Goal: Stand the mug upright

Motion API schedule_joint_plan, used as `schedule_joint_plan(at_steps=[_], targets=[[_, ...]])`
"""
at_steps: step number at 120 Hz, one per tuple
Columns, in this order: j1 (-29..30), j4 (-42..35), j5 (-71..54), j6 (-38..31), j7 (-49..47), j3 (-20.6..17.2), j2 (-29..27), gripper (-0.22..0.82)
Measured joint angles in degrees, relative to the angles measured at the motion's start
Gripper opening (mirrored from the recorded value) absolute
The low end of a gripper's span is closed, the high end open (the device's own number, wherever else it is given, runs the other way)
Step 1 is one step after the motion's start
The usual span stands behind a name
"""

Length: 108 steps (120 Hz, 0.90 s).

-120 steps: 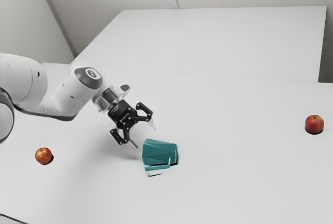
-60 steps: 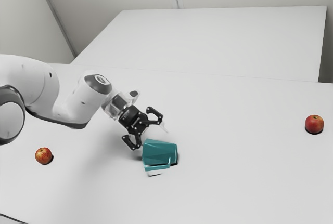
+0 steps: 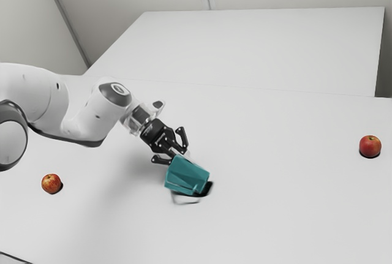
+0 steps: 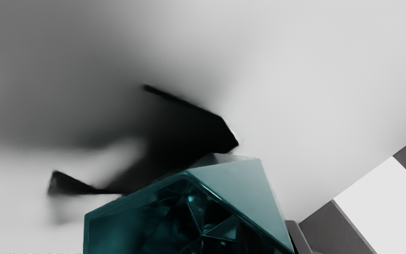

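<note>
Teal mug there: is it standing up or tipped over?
Tipped. In the exterior view the mug slants well away from upright, and the wrist view looks into its mouth.

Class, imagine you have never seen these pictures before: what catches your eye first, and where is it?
Probably the teal mug, the boldest colour on the white table, tilted at the end of the black gripper; the wrist view looks into its faceted inside. Next come two reddish apples, one toward the exterior view's left, one near its right edge.
</note>
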State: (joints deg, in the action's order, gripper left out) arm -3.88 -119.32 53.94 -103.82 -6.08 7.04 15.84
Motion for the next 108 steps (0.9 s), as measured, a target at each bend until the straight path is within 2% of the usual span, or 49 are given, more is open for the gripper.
schedule_joint_plan(at_steps=[17, 41, 75, 108], targets=[[0.01, 0.79, -0.59, 0.04, -0.13, -0.07, -0.46, -0.16], [-0.82, 1.56, -3.97, -0.18, -0.36, -0.35, -1.58, -0.16], [-3.06, 5.8, -21.39, -3.7, -0.67, -2.28, -4.7, -0.16], [-4.06, 6.07, -41.22, -9.17, -0.87, -3.68, -7.56, -0.16]])
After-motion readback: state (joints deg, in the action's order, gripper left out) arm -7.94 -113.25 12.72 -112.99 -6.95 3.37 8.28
